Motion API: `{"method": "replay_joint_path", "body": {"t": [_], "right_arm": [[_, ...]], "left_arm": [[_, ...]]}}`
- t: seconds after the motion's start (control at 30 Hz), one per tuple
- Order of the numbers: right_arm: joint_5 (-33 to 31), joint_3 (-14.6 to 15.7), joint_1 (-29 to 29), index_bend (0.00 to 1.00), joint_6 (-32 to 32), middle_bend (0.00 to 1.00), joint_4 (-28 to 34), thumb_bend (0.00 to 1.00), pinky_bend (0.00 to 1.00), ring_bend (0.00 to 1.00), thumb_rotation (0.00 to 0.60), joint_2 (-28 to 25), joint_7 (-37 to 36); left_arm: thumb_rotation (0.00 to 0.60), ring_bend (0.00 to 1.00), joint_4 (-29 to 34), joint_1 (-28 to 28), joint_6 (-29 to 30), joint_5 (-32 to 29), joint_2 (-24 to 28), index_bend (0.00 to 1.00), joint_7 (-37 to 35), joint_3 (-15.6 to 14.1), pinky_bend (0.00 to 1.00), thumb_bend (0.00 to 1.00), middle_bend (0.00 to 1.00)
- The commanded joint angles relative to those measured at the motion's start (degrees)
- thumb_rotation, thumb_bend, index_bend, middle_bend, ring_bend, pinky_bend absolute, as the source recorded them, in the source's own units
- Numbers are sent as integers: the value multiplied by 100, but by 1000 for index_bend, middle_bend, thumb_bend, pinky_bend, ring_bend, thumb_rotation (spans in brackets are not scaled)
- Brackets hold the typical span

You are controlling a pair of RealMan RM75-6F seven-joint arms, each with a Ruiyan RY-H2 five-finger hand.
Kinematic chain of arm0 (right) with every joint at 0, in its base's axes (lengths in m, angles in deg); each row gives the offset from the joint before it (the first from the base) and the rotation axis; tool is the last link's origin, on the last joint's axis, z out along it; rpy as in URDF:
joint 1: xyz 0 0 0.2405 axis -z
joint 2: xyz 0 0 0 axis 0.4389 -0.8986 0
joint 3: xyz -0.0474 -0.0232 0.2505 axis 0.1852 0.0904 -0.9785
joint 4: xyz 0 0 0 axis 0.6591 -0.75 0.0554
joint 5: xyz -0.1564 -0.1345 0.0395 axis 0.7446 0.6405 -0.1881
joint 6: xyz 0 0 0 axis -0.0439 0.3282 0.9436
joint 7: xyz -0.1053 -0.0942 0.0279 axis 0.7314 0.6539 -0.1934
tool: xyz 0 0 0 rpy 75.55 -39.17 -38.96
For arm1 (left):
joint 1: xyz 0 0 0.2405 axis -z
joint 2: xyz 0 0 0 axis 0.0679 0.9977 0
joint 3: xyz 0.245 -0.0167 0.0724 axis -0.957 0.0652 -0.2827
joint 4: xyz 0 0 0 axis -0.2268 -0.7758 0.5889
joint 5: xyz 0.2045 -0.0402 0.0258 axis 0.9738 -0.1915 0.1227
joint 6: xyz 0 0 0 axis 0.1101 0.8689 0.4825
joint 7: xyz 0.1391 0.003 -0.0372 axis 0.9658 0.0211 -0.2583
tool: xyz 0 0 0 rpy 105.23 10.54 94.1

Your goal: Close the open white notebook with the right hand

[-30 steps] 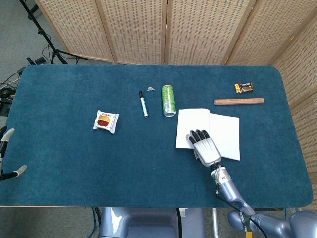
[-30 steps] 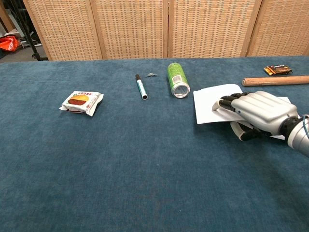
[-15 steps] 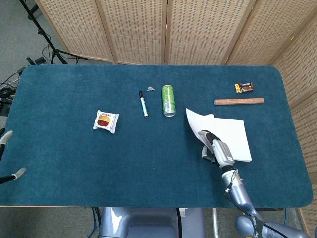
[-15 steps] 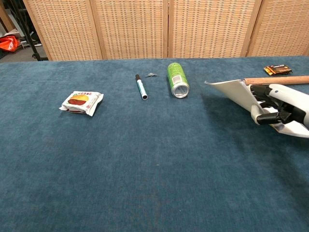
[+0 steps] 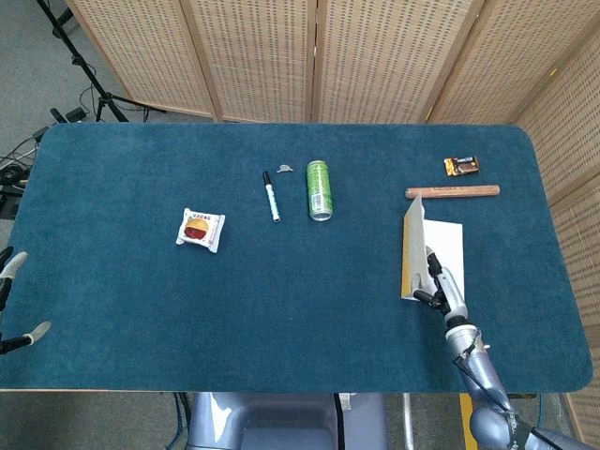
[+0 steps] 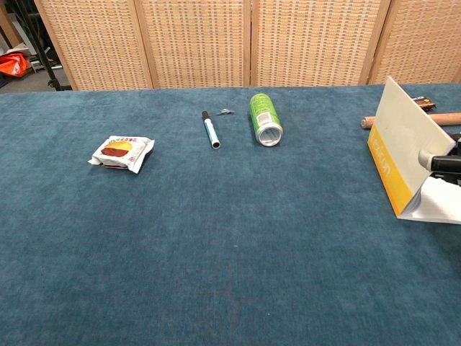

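The white notebook (image 5: 448,255) lies at the right of the table. Its left cover (image 5: 413,246) stands almost upright, showing a white outer face with a yellow band (image 6: 387,167) along the bottom. My right hand (image 5: 439,284) is at the cover's near edge and grips it, with one finger (image 6: 434,160) showing against the cover in the chest view. The rest of that hand is cut off by the frame there. My left hand (image 5: 13,298) shows only as fingertips at the far left edge, apart and holding nothing.
A green can (image 5: 320,189) lies on its side left of the notebook. Left of it are a marker (image 5: 271,196), a small metal clip (image 5: 285,169) and a snack packet (image 5: 201,229). A wooden stick (image 5: 452,191) and a small dark packet (image 5: 461,166) lie behind the notebook.
The right hand went from lying flat on the left page to lifting the cover, swinging it from flat to nearly upright. The notebook slid right. The left hand stayed put.
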Motion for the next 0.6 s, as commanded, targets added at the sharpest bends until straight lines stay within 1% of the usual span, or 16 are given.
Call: {"method": "replay_joint_path", "body": {"t": [0.03,0.07,0.13,0.2,0.27,0.3,0.33,0.37,0.4,0.47,0.6], "right_arm": [[-497,128,10,0,1055,0,-693,415,0,0,600,394,2096],[-652,126,8,0,1415,0,-820,397,0,0,600,481,2751],[-777,149,26,0,1762,0,-805,325,0,0,600,528,3411],[-731,229,72,0,2148,0,-754,153,0,0,600,501,4021],[-598,296,119,0,2578,0,-787,37,0,0,600,498,4538],[-470,323,139,0,2902,0,-899,8,0,0,600,533,4843],[-216,370,156,0,3400,0,-1169,0,0,0,600,589,5255],[-57,416,189,0,3683,0,-1313,0,0,0,600,668,5438],[75,452,227,0,3853,0,-1379,0,0,0,600,693,5493],[478,613,383,0,4099,0,-1248,0,0,0,600,518,5246],[826,850,607,0,4196,0,-897,0,0,0,600,160,5033]], "left_arm": [[600,0,2,-7,19,5,-6,0,9,2,0,0,0],[600,0,0,-17,49,-6,-20,0,38,15,0,0,0],[600,0,2,-21,70,-8,-41,0,77,24,0,0,0],[600,0,7,-19,69,0,-55,0,117,21,0,0,0],[600,0,7,-14,59,7,-67,0,153,15,0,0,0],[600,0,5,-13,54,12,-71,0,163,11,0,0,0],[600,0,-1,-11,54,20,-73,0,170,8,0,0,0],[600,0,-7,-11,56,27,-74,0,172,7,0,0,0],[600,0,-13,-10,57,27,-76,0,172,9,0,0,0],[600,0,-24,-6,49,12,-81,0,173,16,0,0,0],[600,0,-24,3,32,-13,-91,0,201,29,0,0,0]]}}
